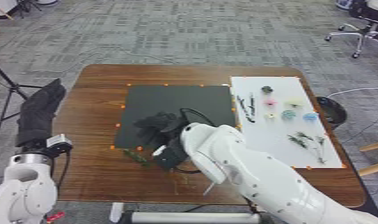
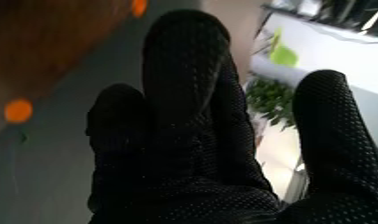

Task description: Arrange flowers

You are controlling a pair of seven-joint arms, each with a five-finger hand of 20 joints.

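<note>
In the head view my right hand (image 1: 157, 124) is above the lower left part of the black mat (image 1: 172, 97). A green sprig (image 1: 135, 156) lies at the mat's near left corner, partly on the wood. In the right wrist view, straight fingers and a separate thumb mark the right hand (image 2: 190, 155) as open, with no thing held. My left hand (image 1: 41, 107) stretches forward, fingers straight, beside the table's left edge. On the white sheet (image 1: 248, 87) lie a pink flower (image 1: 270, 102), blue flowers (image 1: 288, 114), pale flowers (image 1: 294, 103), dark twigs (image 1: 250, 107) and green stems (image 1: 299, 140).
Orange markers edge the mat and the sheet on the wooden table (image 1: 97, 107). A dark round bin (image 1: 331, 111) stands past the right edge. At the left is a black tripod (image 1: 5, 107); an office chair (image 1: 356, 30) stands farther back.
</note>
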